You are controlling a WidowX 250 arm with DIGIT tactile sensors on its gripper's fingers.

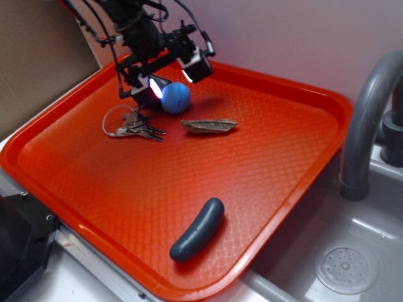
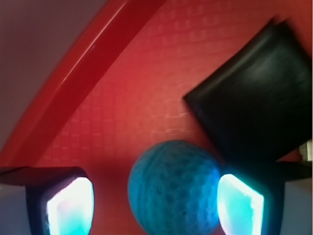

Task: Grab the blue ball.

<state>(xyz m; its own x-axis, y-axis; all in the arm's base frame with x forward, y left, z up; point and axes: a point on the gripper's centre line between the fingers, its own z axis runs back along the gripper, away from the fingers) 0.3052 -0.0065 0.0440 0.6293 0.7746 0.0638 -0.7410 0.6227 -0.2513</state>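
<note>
Exterior view, upper left of frame: black robot hand [image 1: 169, 80] lowered over the far left part of the shallow orange-red plastic tray [image 1: 302, 88], serving here as the table. Fingers spread apart, one on each side of the small light-blue dimpled ball [image 1: 175, 97], so that closing would pinch it across its middle. Not yet clamped, judging by the wrist view: lit left fingertip [image 2: 71, 205] clear of the ball [image 2: 175, 188], lit right fingertip [image 2: 239, 205] touching it or just beside it; contact not certain.

Below the hand, left of centre: bunch of metal keys on a ring [image 1: 132, 126], near the ball but apart from it. Right of the keys: flat brownish crumpled scrap [image 1: 209, 126], also clear of the grasp.

Wrist view, upper right: black ribbed block [image 2: 252, 98] just behind the ball. Possible obstruction for the right finger; to be watched.

Exterior view, lower centre: dark blue-grey sausage-shaped object [image 1: 198, 229], well apart, not the target.

Far right: grey sink faucet [image 1: 368, 119] outside the tray.
</note>
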